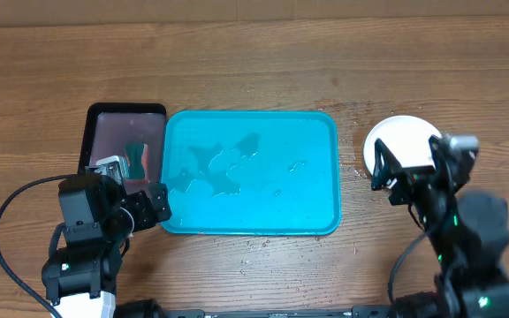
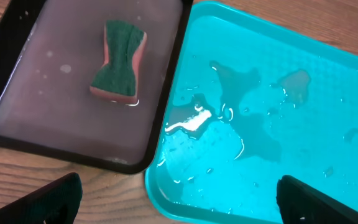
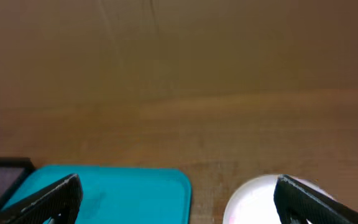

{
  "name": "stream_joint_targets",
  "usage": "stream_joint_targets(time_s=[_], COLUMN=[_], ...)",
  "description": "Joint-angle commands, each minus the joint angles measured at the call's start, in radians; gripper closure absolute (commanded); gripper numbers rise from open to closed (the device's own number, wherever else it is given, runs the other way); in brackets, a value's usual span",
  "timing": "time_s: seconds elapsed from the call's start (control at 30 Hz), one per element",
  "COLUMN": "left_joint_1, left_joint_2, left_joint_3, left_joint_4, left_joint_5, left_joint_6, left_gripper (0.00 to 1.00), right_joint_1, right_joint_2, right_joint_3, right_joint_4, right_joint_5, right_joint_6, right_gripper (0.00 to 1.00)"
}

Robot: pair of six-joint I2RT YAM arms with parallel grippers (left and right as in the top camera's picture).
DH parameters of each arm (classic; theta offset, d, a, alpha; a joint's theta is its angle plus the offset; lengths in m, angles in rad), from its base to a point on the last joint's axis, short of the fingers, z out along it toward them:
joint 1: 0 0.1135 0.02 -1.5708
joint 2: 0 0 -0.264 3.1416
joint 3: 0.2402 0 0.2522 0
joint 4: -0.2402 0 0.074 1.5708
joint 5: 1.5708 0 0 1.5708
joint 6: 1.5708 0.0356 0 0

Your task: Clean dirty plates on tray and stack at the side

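Right fingers, apart and empty, hovered at the white plate's near edge, plate on the counter just right of the wet, plate-free tray; left fingers, also apart, sat well off by the tray's left corner.

no readable text, labels or numbers
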Motion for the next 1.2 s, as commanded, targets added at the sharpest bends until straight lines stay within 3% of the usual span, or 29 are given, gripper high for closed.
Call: stream_joint_targets(time_s=[0.0, 0.3, 0.57, 0.77, 0.93, 1.17], left_joint_1=[0.005, 0.005, 0.005, 0.005, 0.005, 0.005], left_joint_2=[0.001, 0.001, 0.001, 0.001, 0.001, 0.001], left_joint_3=[-0.009, -0.009, -0.009, -0.009, -0.009, -0.009], left_joint_4=[0.003, 0.003, 0.003, 0.003, 0.003, 0.003], left_joint_5=[0.014, 0.014, 0.014, 0.014, 0.014, 0.014], left_joint_6=[-0.017, -0.017, -0.017, -0.017, -0.017, -0.017], left_gripper=[0.00, 0.00, 0.00, 0.00, 0.00, 0.00], right_joint_1=[0.001, 0.001, -0.036, -0.075, -0.082, -0.082], right_joint_2=[-0.114, -0.400, -0.516, -0.537, -0.537, -0.537], right_joint_3=[-0.142, -0.480, -0.619, -0.623, -0.623, -0.623], right_joint_4=[0.108, 0.438, 0.555, 0.429, 0.229, 0.235], right_joint_5=[0.013, 0.013, 0.017, -0.003, -0.027, -0.040], right_joint_6=[-0.003, -0.003, -0.003, -0.079, -0.093, -0.093], right_gripper=[0.00, 0.00, 0.00, 0.00, 0.00, 0.00])
